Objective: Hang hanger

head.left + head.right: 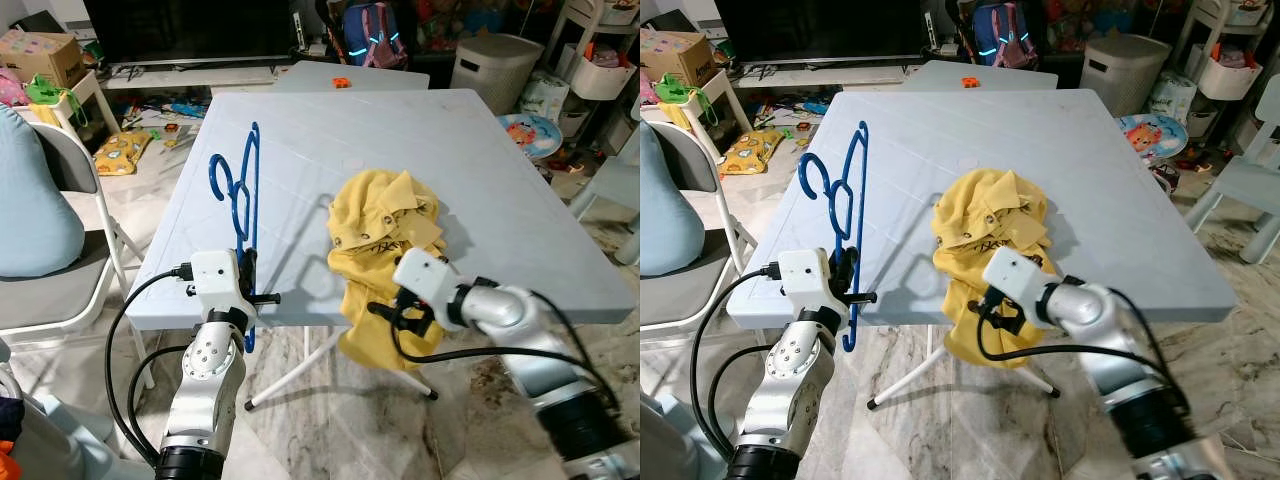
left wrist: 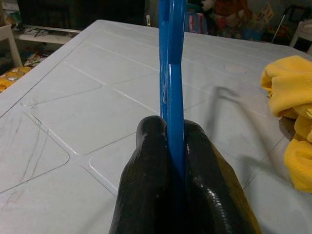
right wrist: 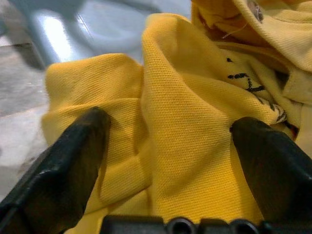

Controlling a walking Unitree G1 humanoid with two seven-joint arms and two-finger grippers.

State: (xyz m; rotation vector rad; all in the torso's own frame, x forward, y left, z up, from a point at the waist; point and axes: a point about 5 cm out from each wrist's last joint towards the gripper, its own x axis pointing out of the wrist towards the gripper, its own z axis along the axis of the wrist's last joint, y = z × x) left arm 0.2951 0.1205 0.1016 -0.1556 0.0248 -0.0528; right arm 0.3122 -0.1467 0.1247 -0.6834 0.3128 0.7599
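Observation:
A blue plastic hanger [image 1: 240, 190] is held upright in the air above the front left edge of the pale grey table [image 1: 330, 130], hook end up. My left gripper [image 1: 247, 268] is shut on its lower bar, and its black fingers [image 2: 151, 146] pinch the blue bar [image 2: 171, 58]. A crumpled yellow shirt [image 1: 385, 225] is held up in the air above the front middle of the table. My right gripper [image 1: 402, 315] holds the shirt. The cloth [image 3: 195, 73] bulges between its two fingers [image 3: 83, 141].
A folding chair with a light blue cushion [image 1: 30, 200] stands close on the left. A white chair [image 1: 620, 190] stands on the right. Behind the table are a smaller table [image 1: 350, 75], a white basket [image 1: 497, 68] and floor clutter. The table's legs [image 1: 300, 375] cross below the front edge.

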